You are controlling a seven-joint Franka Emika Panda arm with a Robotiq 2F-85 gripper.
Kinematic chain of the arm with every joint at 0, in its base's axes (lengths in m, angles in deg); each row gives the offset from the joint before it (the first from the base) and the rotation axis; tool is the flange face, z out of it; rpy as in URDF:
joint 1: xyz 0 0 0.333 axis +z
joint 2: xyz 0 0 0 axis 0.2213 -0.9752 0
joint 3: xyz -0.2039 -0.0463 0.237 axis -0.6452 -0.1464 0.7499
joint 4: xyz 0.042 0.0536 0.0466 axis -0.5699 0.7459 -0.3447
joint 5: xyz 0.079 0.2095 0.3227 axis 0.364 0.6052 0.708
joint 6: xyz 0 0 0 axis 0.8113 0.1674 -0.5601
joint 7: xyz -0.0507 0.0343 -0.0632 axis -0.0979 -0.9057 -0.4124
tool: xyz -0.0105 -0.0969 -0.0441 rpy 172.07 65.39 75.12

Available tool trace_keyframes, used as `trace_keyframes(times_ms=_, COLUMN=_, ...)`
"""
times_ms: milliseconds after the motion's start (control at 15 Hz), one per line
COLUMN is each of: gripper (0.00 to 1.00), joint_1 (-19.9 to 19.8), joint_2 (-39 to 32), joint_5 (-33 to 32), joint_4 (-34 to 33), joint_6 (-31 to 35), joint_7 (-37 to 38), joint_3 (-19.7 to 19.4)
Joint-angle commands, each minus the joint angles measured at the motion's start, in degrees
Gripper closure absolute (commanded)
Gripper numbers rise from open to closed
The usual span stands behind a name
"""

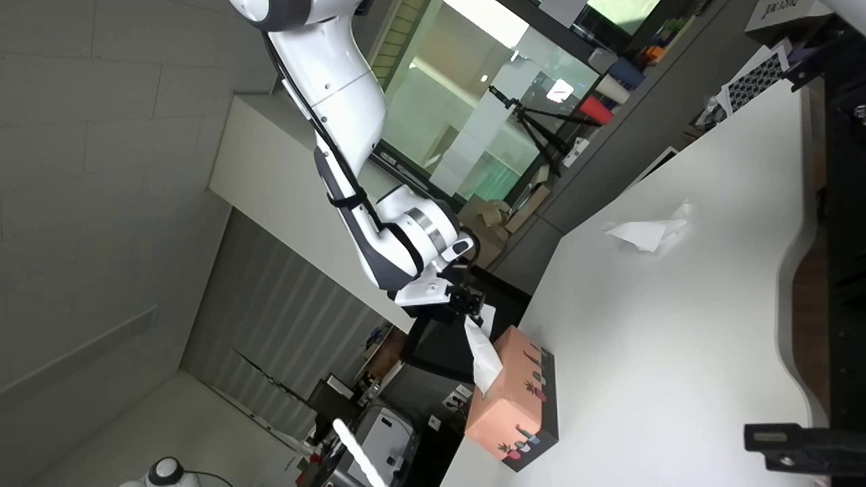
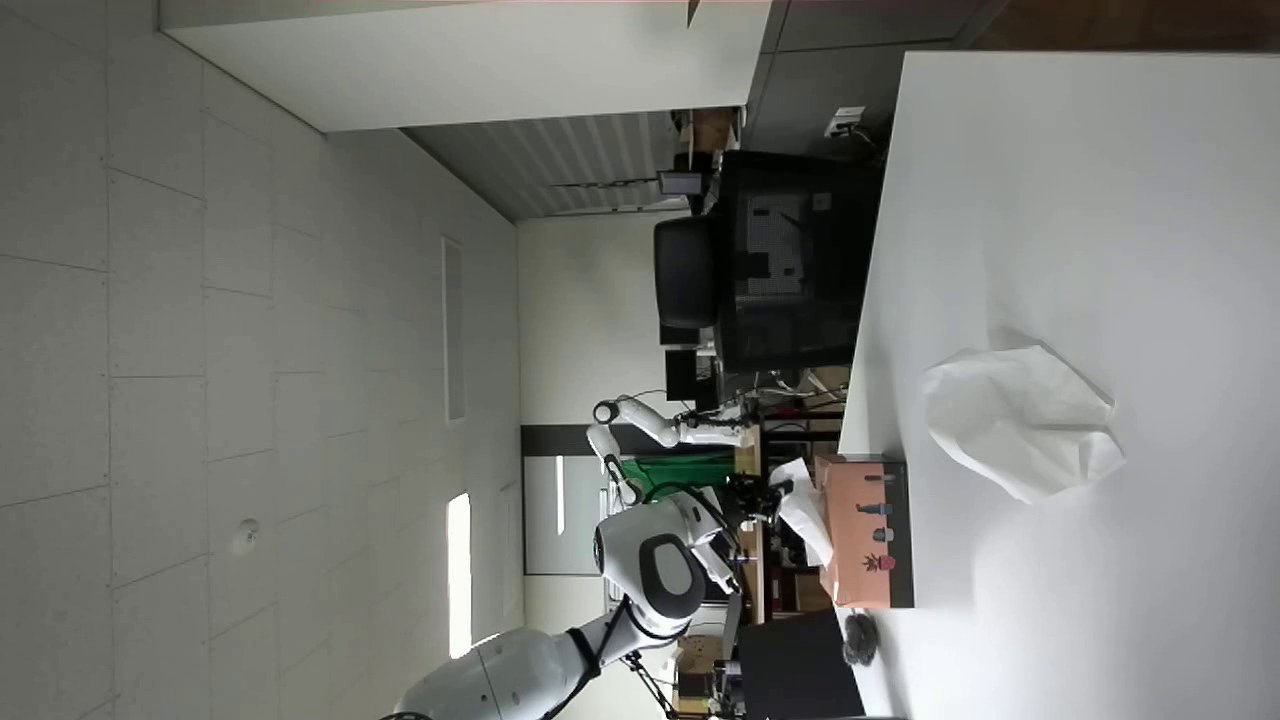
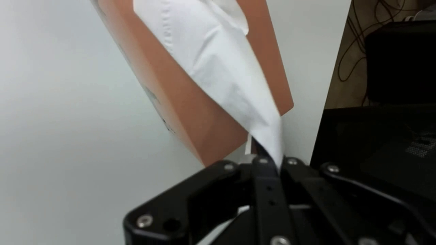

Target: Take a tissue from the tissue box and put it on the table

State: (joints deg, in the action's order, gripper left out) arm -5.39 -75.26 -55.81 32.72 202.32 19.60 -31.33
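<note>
An orange tissue box (image 1: 504,412) with a dark, plant-patterned lower part stands on the white table (image 1: 683,338). It also shows in an exterior view (image 2: 850,535) and in the wrist view (image 3: 201,126). My gripper (image 1: 477,316) is just above the box. In the wrist view its fingers (image 3: 280,165) are closed on the end of a white tissue (image 3: 228,71). This tissue (image 2: 803,515) stretches down to the box top; its lower end is at the opening. Another crumpled white tissue (image 1: 646,233) lies on the table, also seen in an exterior view (image 2: 1020,420).
A dark grey object (image 2: 860,638) lies on the table beside the box. A black bracket (image 1: 798,448) juts over a table edge. A black chair or cabinet (image 3: 371,143) stands beyond the table edge near the box. A tripod (image 1: 541,125) stands in the background.
</note>
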Motion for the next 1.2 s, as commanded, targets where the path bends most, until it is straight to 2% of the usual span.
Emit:
trace_keyframes(times_ms=0, gripper=1.00, joint_1=3.67, joint_2=6.77, joint_5=-1.60, joint_4=2.85, joint_6=-6.02, joint_7=5.08, joint_3=-5.23)
trace_keyframes(times_ms=267, gripper=1.00, joint_1=4.65, joint_2=16.34, joint_5=-8.81, joint_4=5.85, joint_6=-18.80, joint_7=6.65, joint_3=-8.72)
trace_keyframes(times_ms=400, gripper=1.00, joint_1=3.42, joint_2=21.69, joint_5=-13.80, joint_4=6.86, joint_6=-25.74, joint_7=6.92, joint_3=-8.95)
trace_keyframes(times_ms=600, gripper=1.00, joint_1=1.53, joint_2=29.04, joint_5=-27.01, joint_4=7.73, joint_6=-36.76, joint_7=8.69, joint_3=-10.48)
trace_keyframes(times_ms=733, gripper=1.00, joint_1=-1.41, joint_2=32.14, joint_5=-34.21, joint_4=7.47, joint_6=-45.36, joint_7=7.06, joint_3=-9.66)
trace_keyframes(times_ms=933, gripper=1.00, joint_1=-5.71, joint_2=33.27, joint_5=-40.41, joint_4=8.08, joint_6=-54.02, joint_7=2.25, joint_3=-8.56)
trace_keyframes(times_ms=1133, gripper=1.00, joint_1=-8.21, joint_2=30.97, joint_5=-46.19, joint_4=10.09, joint_6=-56.01, joint_7=-2.36, joint_3=-7.99)
